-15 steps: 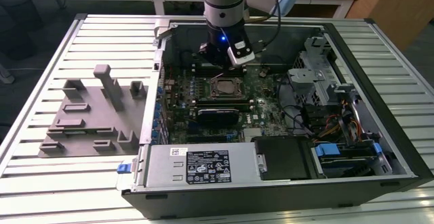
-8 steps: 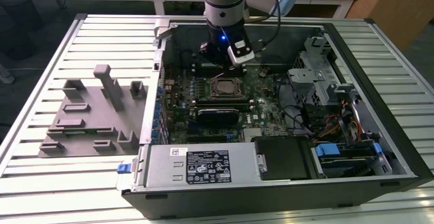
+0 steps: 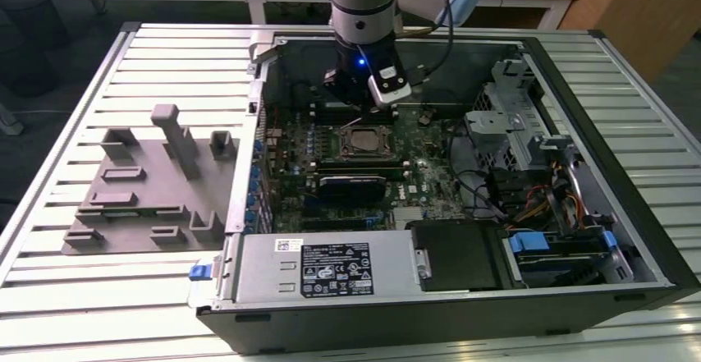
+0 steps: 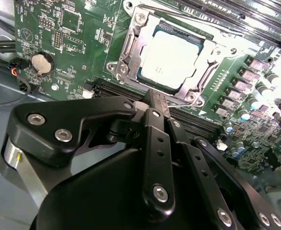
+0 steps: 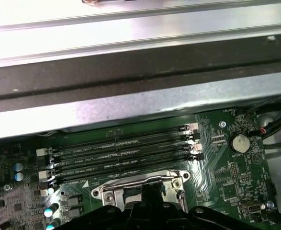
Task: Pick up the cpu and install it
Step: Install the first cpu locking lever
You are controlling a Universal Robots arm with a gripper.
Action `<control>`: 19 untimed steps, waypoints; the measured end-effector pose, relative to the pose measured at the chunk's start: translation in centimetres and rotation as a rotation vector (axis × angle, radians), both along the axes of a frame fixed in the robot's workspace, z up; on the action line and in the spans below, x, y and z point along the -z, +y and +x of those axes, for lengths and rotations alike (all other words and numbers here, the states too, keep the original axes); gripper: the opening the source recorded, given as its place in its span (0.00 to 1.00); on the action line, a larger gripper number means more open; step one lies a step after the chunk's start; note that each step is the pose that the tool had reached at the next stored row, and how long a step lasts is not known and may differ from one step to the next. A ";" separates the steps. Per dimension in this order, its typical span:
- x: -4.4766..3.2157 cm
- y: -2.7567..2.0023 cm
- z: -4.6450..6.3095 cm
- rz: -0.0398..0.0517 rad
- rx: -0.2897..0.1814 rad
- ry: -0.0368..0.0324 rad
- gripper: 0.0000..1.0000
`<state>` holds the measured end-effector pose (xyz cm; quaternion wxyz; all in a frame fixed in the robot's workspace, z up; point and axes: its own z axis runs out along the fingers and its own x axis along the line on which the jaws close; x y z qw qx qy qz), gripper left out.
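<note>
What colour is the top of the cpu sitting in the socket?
The cpu has a pale silver top; it shows best in the second wrist view.

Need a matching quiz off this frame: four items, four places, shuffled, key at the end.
Items
1. cpu
2. tool
3. grey fixture plate
4. coin cell

Places
a. on the slatted table, outside the case
b. lying in the socket frame
c. mounted on the green board, well off the socket
d. hanging above the board at the socket's edge

Pairs: 1-b, 2-d, 3-a, 4-c
</note>
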<state>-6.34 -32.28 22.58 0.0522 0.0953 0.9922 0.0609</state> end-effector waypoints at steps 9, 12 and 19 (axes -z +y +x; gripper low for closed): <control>0.44 0.30 0.0 -0.0001 0.007 -0.0057 0.11; 0.56 0.55 0.0 0.0000 0.010 -0.0086 0.11; 0.80 1.03 0.0 0.0001 0.019 -0.0149 0.11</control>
